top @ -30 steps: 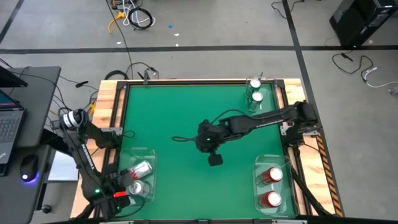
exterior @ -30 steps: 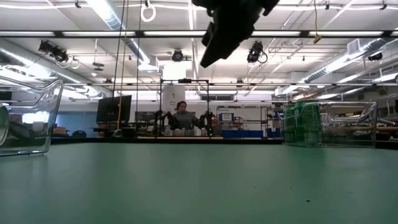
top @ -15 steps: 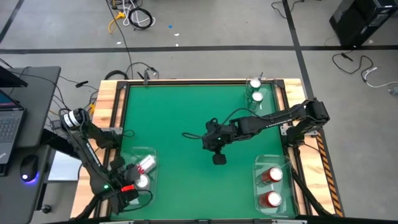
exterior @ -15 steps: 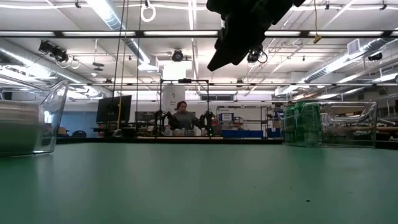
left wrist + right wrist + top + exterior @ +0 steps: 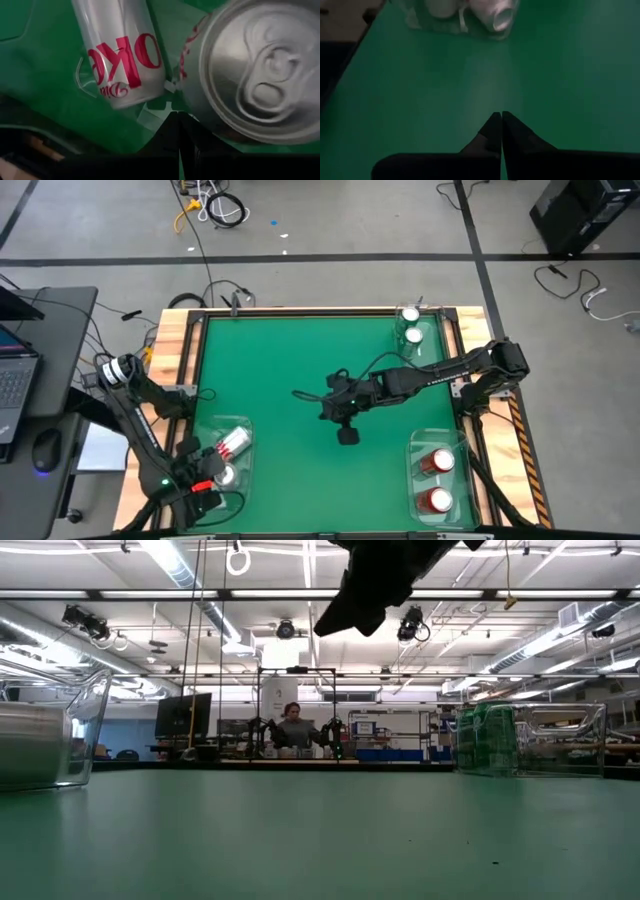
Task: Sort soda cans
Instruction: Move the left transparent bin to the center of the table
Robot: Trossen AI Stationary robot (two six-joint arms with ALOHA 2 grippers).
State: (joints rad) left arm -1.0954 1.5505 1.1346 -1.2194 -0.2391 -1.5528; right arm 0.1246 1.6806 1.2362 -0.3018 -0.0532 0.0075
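**All six cans look sorted**

The soda cans sit in pairs: green [image 5: 410,325], red [image 5: 438,461], silver [image 5: 228,446]. Each pair is in a clear tray at a counter [image 5: 290,370] corner.

The right gripper [image 5: 346,436] hangs pinched shut and empty over the middle. The left gripper [image 5: 178,131], also shut, is just beside the silver cans.

Sorting seems nearly finished, but the left arm probably still has work to do at the silver cans.

The left wrist view shows red letters on the silver cans.

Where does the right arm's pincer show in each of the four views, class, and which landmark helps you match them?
High view: right pincer, shut, over mid-table.
Low view: dark shape at top centre, hanging above the mat.
Left wrist view: not in it.
Right wrist view: closed tips at bottom centre.
Shared landmark: the green mat.
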